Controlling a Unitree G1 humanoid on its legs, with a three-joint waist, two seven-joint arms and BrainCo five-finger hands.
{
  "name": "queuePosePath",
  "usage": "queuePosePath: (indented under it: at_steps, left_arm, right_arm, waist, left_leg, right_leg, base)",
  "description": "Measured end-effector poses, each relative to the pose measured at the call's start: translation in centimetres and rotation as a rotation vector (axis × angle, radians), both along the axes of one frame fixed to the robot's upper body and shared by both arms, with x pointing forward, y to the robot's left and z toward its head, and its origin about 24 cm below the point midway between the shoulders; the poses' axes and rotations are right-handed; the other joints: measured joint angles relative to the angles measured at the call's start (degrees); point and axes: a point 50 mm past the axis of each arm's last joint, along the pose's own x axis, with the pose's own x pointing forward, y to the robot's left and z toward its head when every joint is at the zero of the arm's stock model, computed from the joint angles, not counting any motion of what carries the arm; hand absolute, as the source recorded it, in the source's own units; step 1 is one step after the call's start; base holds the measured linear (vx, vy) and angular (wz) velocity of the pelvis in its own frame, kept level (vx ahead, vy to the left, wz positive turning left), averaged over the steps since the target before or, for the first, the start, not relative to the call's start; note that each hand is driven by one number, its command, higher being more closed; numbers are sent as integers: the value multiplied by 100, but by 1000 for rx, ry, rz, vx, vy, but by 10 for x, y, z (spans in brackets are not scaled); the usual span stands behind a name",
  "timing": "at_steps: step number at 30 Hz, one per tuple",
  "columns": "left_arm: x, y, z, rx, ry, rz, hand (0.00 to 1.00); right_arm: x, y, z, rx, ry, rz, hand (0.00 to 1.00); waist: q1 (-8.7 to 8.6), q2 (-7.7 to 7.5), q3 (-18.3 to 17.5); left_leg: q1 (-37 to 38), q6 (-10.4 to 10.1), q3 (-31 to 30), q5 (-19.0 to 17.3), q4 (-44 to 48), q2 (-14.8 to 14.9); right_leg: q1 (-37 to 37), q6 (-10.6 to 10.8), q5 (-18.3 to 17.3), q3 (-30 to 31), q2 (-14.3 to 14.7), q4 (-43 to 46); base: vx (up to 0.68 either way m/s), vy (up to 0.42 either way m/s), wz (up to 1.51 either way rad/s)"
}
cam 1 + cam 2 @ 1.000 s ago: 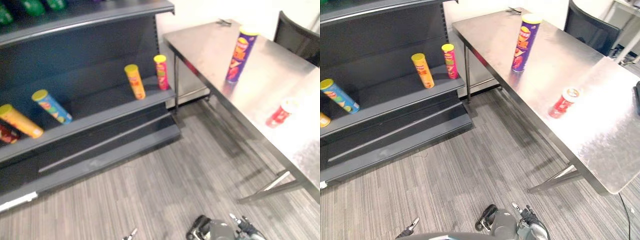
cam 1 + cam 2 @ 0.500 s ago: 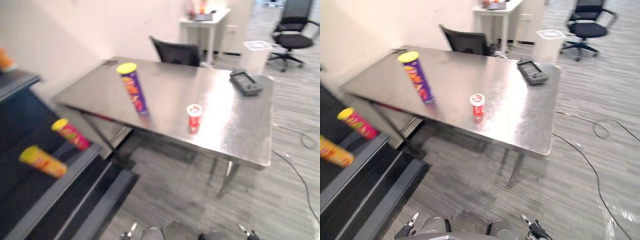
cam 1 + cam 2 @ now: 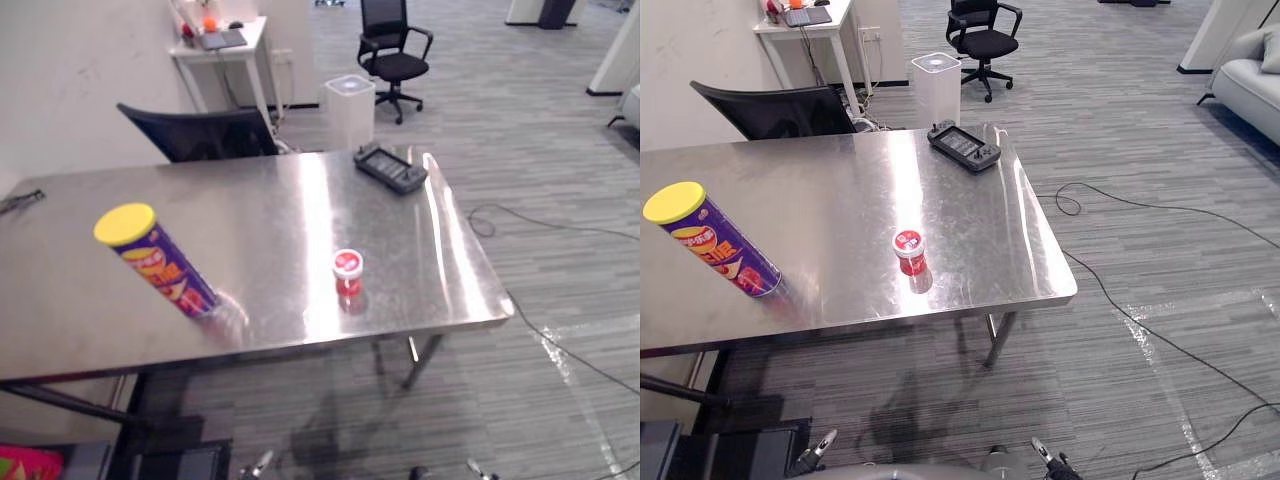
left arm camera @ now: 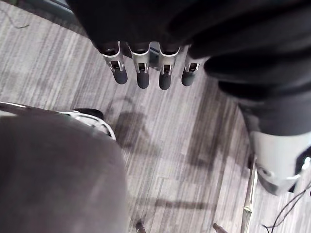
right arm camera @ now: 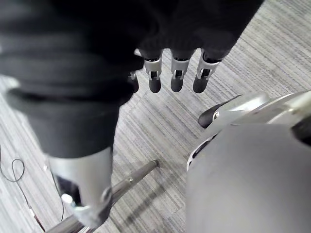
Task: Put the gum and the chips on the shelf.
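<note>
Steel table (image 3: 970,230) dead ahead, the purple chips can (image 3: 715,255) stands on its left part near the front edge, the left hand (image 4: 141,68) and right hand (image 5: 175,73) hang lower than the tabletop over the carpet, fingers straight and empty, and the little red gum tub (image 3: 909,252) sits mid-table, well apart from the can.

Purple, yellow-lidded chips can (image 3: 715,245) beside red gum tub (image 3: 909,252).

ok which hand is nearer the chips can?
Left. Both hang low in front of the table: left hand just right of the chips can, right hand farther over, past the gum.
</note>
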Motion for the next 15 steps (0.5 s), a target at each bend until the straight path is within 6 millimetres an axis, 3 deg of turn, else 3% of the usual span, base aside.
queuePosePath:
  at_steps: [2, 6, 11, 15]
  left_arm:
    - [0, -6, -1, -13, 2, -10, 0]
    - [-7, -9, -2, -15, 23, -33, 0]
    - [-9, -6, -2, -5, 30, -35, 0]
    - [-11, -1, -1, 15, 39, -64, 0]
  right_arm:
    - [-5, -6, 1, -15, 10, -32, 0]
    - [-12, -11, 1, -27, 23, -65, 0]
    - [-19, -20, 2, -53, 36, -134, 0]
    - [-19, -53, 11, -128, 4, -326, 0]
  waist:
    - [0, 97, -44]
    - [110, 130, -126]
    - [111, 29, -179]
    - [96, -44, -234]
  left_leg:
    - [83, 29, -31, 19, -272, -2]
    - [205, 47, -55, 75, -454, 19]
    - [189, 50, -185, 193, -673, -20]
    - [190, 48, -239, 189, -694, -49]
  right_leg:
    - [-16, -22, 15, -99, 54, -81]
    - [148, -44, 25, -211, 123, -348]
    - [259, -79, 146, -402, 143, -664]
    - [381, -45, 299, -486, 158, -857]
  base:
    - [-28, 17, 6]
    - [-41, -24, 5]
    - [19, -6, 12]
    - [103, 6, 7]
